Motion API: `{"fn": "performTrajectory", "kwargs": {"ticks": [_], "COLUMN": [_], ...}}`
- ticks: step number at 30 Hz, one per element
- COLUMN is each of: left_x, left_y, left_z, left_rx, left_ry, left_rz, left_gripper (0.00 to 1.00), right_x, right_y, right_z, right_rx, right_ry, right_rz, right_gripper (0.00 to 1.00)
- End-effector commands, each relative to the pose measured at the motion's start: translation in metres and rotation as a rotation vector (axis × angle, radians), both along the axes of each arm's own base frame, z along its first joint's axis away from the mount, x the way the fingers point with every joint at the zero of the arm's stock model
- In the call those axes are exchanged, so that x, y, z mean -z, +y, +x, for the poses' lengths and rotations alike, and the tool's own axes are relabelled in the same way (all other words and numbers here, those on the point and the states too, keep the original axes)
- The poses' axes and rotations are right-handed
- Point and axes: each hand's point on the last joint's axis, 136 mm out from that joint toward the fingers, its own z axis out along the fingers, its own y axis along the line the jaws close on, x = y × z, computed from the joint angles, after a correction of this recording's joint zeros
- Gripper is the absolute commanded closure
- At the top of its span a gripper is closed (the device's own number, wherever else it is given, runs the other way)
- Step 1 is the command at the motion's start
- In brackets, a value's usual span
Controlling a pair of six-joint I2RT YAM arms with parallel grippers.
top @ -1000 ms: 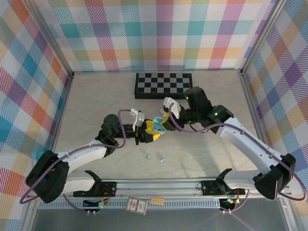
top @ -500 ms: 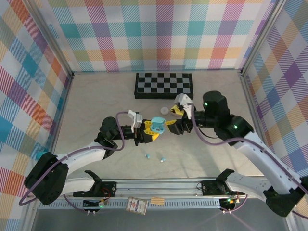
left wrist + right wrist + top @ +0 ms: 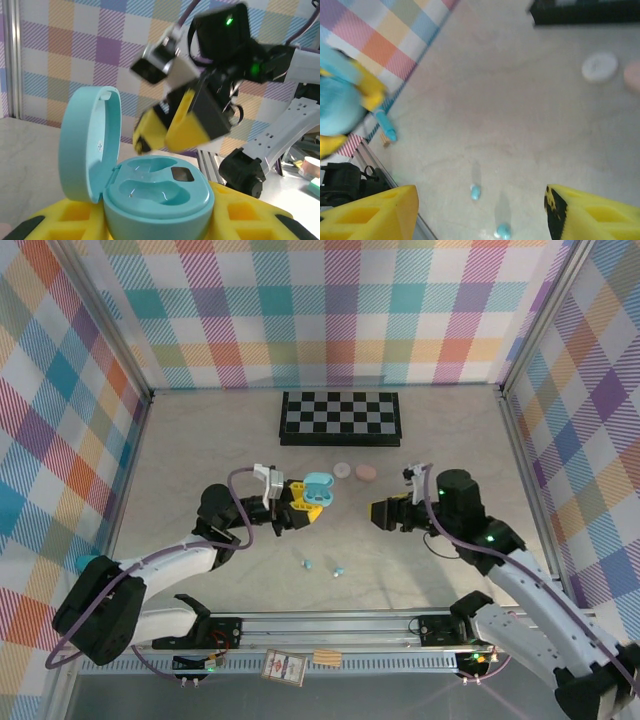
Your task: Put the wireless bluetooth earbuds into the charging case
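Note:
My left gripper [image 3: 303,504] is shut on a teal charging case [image 3: 318,487], held above the table's middle. In the left wrist view the case [image 3: 159,196] sits between the yellow fingers [image 3: 252,220], its lid [image 3: 89,135] hinged up on the left, and both wells are empty. My right gripper [image 3: 384,512] hangs open to the right of the case, apart from it, with nothing between its fingers [image 3: 375,212]. Two teal earbuds [image 3: 309,564] [image 3: 338,570] lie on the table in front of the case. The right wrist view looks down on the same earbuds [image 3: 475,192] [image 3: 503,231].
A white case [image 3: 343,470] and a pink case [image 3: 366,472] lie behind the grippers, shut. A folded chessboard [image 3: 340,418] rests near the back wall. Plaid walls close in three sides, and a metal rail [image 3: 340,625] runs along the near edge.
My right gripper has let go at the teal case, opened, and pulled back to the right. The left gripper has stayed shut on the case and shifted it slightly toward the back.

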Motion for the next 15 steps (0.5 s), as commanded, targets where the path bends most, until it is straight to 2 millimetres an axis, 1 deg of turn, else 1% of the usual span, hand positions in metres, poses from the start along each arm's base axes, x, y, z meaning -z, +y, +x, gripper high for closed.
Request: {"fn": "performTrajectory", "kwargs": {"ticks": [1, 5, 7, 9, 11, 15], "left_x": [-0.01, -0.011, -0.012, -0.013, -0.015, -0.018], "left_y": [0.009, 0.018, 0.022, 0.025, 0.027, 0.03], "left_z": [0.003, 0.013, 0.019, 0.022, 0.025, 0.027], "left_rx": [-0.016, -0.059, -0.075, -0.084, -0.095, -0.103], "left_ry": [-0.04, -0.047, -0.05, -0.056, -0.062, -0.076], "left_rz": [-0.043, -0.045, -0.046, -0.046, -0.048, -0.05], "left_gripper": [0.68, 0.68, 0.68, 0.68, 0.68, 0.68], "right_x": [0.039, 0.083, 0.106, 0.124, 0.133, 0.149], "right_y": [0.01, 0.019, 0.023, 0.028, 0.039, 0.056], "right_z": [-0.006, -0.018, -0.03, -0.042, -0.051, -0.06], "right_rx": [0.037, 0.104, 0.147, 0.17, 0.169, 0.189], "right_ry": [0.228, 0.434, 0.562, 0.671, 0.73, 0.824], "right_rz": [0.047, 0.038, 0.006, -0.021, -0.032, -0.059], "right_gripper": [0.34, 0.36, 0.37, 0.38, 0.39, 0.4]}}
